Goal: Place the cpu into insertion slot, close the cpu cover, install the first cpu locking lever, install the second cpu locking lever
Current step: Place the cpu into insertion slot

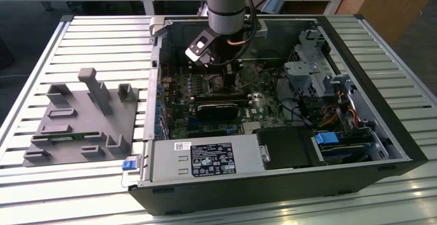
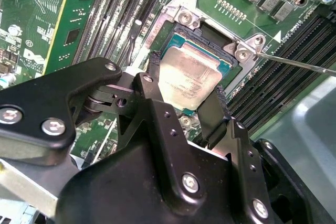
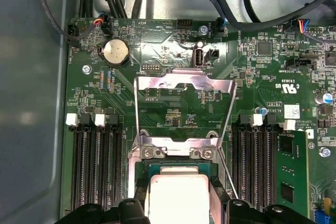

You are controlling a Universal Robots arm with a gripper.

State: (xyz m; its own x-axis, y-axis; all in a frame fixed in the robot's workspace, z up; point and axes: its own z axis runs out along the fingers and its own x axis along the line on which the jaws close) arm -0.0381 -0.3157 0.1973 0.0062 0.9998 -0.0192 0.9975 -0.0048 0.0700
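In both wrist views the cpu [image 2: 189,74] [image 3: 178,195], a pale silver square chip, sits between my two black fingers [image 2: 151,74], which press on its opposite edges. My gripper [image 2: 185,90] [image 3: 178,205] holds it right over the insertion slot [image 2: 210,32] [image 3: 178,153], whose dark socket and silvery rim show around the chip. I cannot tell whether the chip is seated. The cpu cover [image 3: 184,83], a thin silvery frame, stands swung open beyond the slot. A thin locking lever [image 2: 294,62] juts out beside the socket. In the exterior view my gripper [image 1: 228,74] reaches down into the open computer case.
Memory slots [image 3: 94,166] [image 3: 262,166] flank the socket on both sides. A black block [image 1: 218,110] lies on the board just in front of the gripper. Cables and a drive cage [image 1: 328,97] fill the case on the exterior view's right. A grey fixture plate [image 1: 82,117] sits outside the case.
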